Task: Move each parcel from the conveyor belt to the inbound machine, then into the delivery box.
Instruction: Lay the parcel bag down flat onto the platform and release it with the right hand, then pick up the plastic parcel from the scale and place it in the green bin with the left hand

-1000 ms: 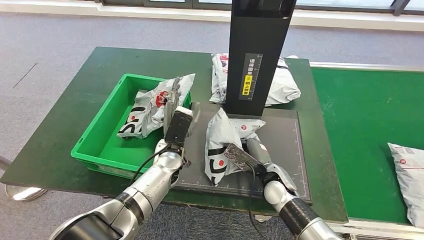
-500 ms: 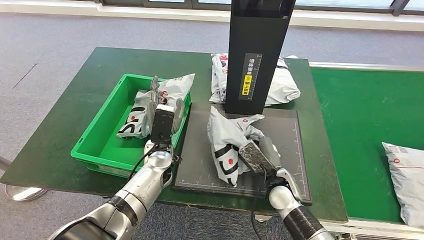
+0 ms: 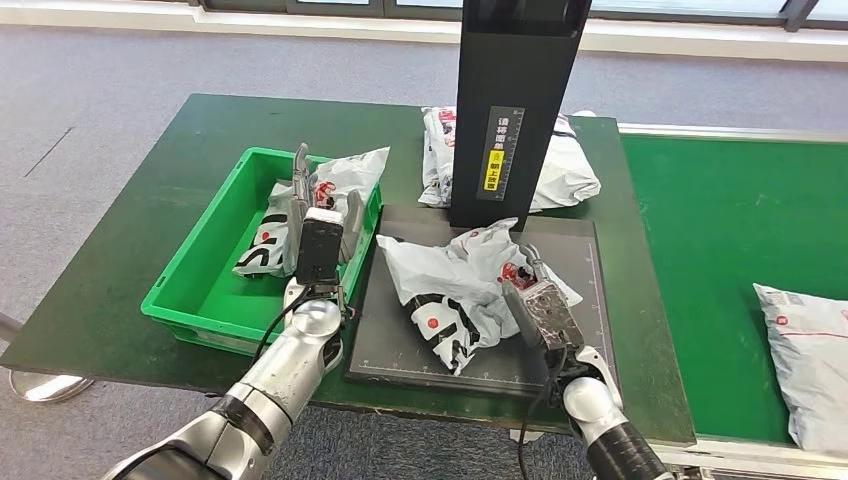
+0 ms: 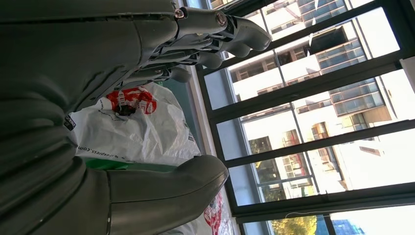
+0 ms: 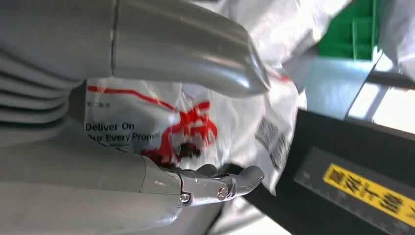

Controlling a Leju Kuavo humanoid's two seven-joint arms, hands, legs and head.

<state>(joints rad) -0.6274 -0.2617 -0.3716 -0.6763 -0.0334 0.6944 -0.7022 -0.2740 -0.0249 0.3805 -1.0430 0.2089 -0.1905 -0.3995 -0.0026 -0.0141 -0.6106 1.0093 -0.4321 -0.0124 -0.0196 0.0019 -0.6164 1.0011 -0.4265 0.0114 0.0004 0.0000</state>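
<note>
The left hand (image 3: 305, 215) is hovering over the green delivery box (image 3: 200, 265), a little further left than before, fingers apart and holding nothing. The parcel (image 3: 460, 285), which was standing up earlier, is now lying flatter on the inbound machine's black plate (image 3: 590, 350). The right hand (image 3: 540, 305) is gripping its right edge between thumb and fingers.
</note>
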